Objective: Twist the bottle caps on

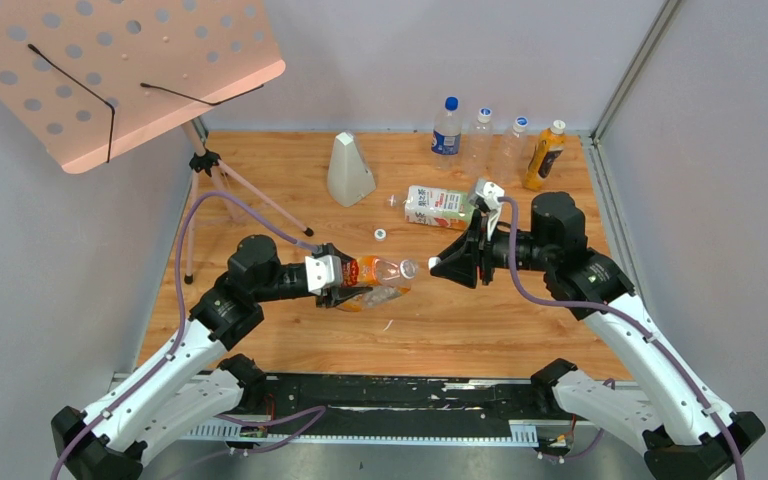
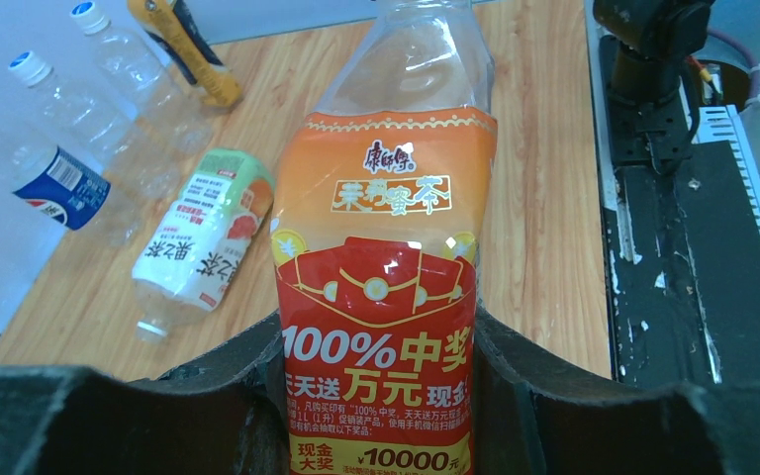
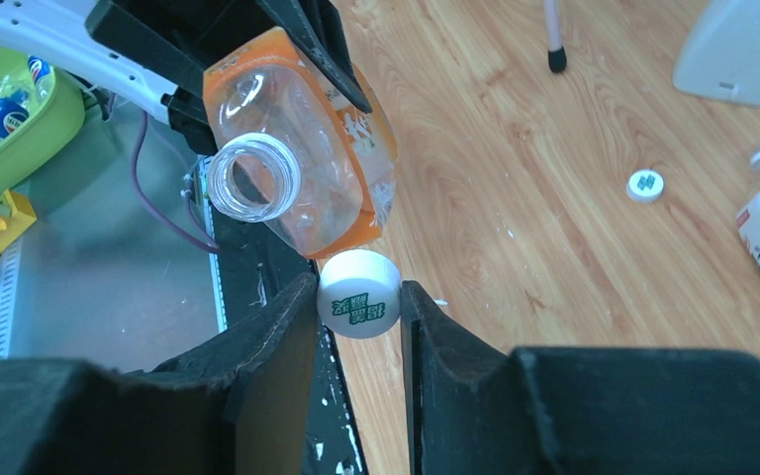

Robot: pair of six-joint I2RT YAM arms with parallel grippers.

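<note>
Bottle with orange label (image 1: pixel 380 270) is pinched by the left hand (image 1: pixel 343 284), lying sideways above the table (image 1: pixel 460 330). The right hand (image 1: pixel 442 266) pinches a white cap (image 3: pixel 359 294) near the open neck (image 3: pixel 252 178), apart from it. The second bottle (image 1: pixel 438 207) and second cap (image 1: pixel 381 235) lie on the table.

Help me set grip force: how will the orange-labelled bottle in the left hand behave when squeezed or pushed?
The orange-labelled bottle looks empty and thin-walled: probably light and easily crushed. Gripped low by the left hand and held sideways, its open neck may flex away when the right hand presses the white cap on.
</note>
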